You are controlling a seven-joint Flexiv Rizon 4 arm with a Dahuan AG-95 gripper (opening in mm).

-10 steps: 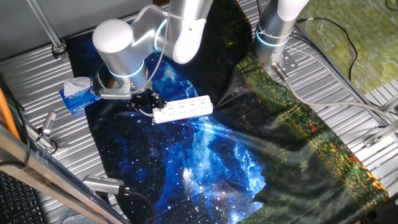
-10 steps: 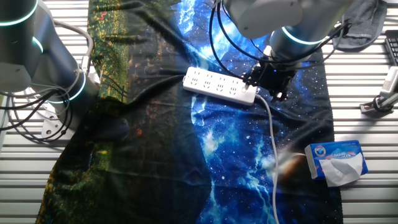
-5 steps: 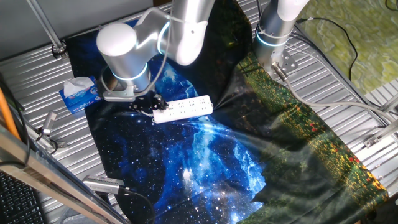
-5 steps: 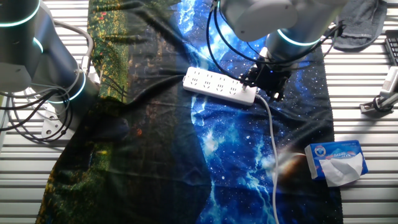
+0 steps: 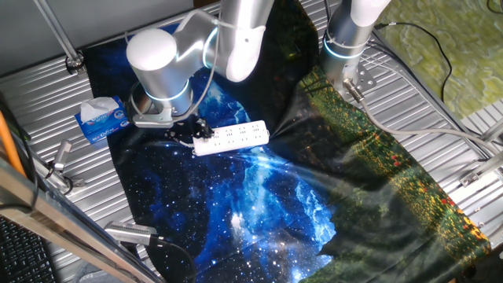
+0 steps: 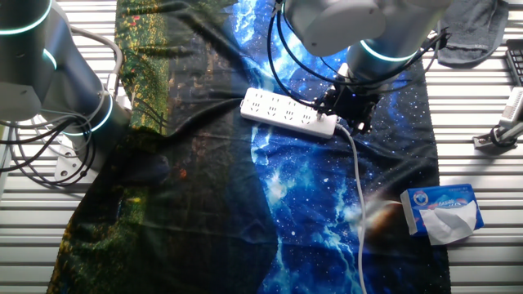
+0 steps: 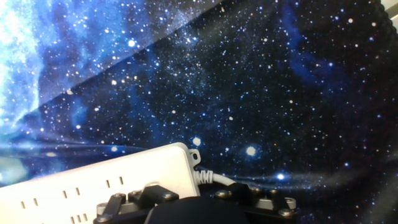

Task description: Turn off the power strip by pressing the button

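Observation:
The white power strip (image 5: 234, 137) lies on the blue galaxy cloth, and it also shows in the other fixed view (image 6: 288, 113). Its white cord (image 6: 358, 204) runs from one end toward the cloth's edge. My black gripper (image 5: 184, 129) hangs low over that cord end and also shows in the other fixed view (image 6: 347, 104). In the hand view the strip's end (image 7: 93, 182) and the cord's strain relief (image 7: 209, 178) sit just beyond the dark gripper body (image 7: 193, 208). I cannot make out the button, and no view shows the fingertips' gap.
A blue-and-white tissue box (image 5: 100, 118) lies beside the cloth near the gripper, also in the other fixed view (image 6: 442, 212). A second arm's base (image 5: 346, 47) stands at the far side on the dark floral cloth (image 5: 377, 173). Metal clamps (image 6: 500, 131) sit on the ribbed table.
The arm's elbow has shifted a little toward the strip and the gripper has edged slightly along the strip's cord end. The strip has not moved.

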